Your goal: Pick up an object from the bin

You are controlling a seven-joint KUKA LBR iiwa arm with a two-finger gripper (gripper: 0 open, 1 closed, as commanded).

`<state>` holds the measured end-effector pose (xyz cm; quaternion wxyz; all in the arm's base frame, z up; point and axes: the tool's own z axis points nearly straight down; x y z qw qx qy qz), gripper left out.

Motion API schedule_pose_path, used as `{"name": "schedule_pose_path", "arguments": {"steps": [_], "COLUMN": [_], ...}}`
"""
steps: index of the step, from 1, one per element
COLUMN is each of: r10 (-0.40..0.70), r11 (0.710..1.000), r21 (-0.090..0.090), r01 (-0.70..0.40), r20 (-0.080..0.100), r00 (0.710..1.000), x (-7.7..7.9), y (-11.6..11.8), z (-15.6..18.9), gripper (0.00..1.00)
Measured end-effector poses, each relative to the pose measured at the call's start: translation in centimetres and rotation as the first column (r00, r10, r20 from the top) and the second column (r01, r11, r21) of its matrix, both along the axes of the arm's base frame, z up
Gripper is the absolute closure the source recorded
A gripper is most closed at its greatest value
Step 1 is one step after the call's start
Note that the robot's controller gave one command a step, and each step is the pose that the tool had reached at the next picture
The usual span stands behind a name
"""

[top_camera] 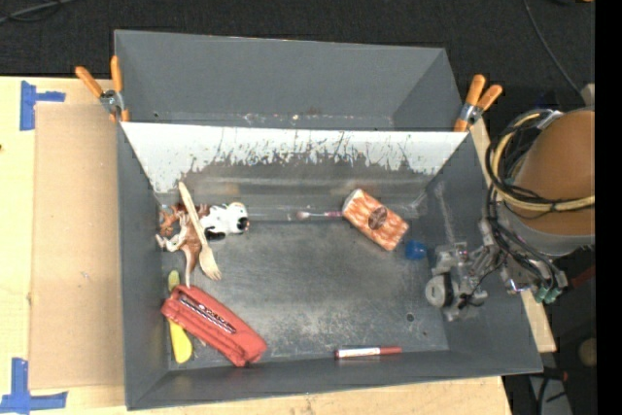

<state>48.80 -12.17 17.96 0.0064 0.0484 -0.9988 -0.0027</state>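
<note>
Several loose things lie apart on the bin [321, 306] floor, but some on the left overlap. Tool [453, 288] sits low by the right wall, just beside a small blue piece [416, 251] and near an orange patterned block [375, 219]. Open or closed: cannot tell; probably holding nothing.

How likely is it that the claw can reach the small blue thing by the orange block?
Probably yes: the claw is just right of the small blue thing, with bare bin floor between them and nothing lying on it.
</note>
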Motion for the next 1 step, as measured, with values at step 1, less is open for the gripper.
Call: {"name": "schedule_pose_path", "arguments": {"steps": [1], "r10": [0.013], "r11": [1.0], "r21": [0.002], "r01": [-0.013], "r20": [0.0], "r00": [1.0], "x": [-0.19], "y": [1.5], "z": [7.19], "gripper": [1.0]}}
